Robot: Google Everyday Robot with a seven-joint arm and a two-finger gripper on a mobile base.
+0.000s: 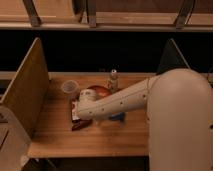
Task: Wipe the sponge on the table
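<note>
A wooden table (60,137) stands between two upright side panels. My white arm reaches from the right foreground across the table to its middle left. The gripper (78,114) at its end is low over the wood, right above a dark red packet (81,124). A blue sponge (118,118) peeks out from under the forearm, to the right of the gripper and partly hidden by the arm.
A clear plastic cup (70,87) stands at the back left of the table. A small bottle (114,79) stands at the back middle, with a red-orange object (98,91) in front of it. Wooden panel (25,92) left, dark panel (172,57) right.
</note>
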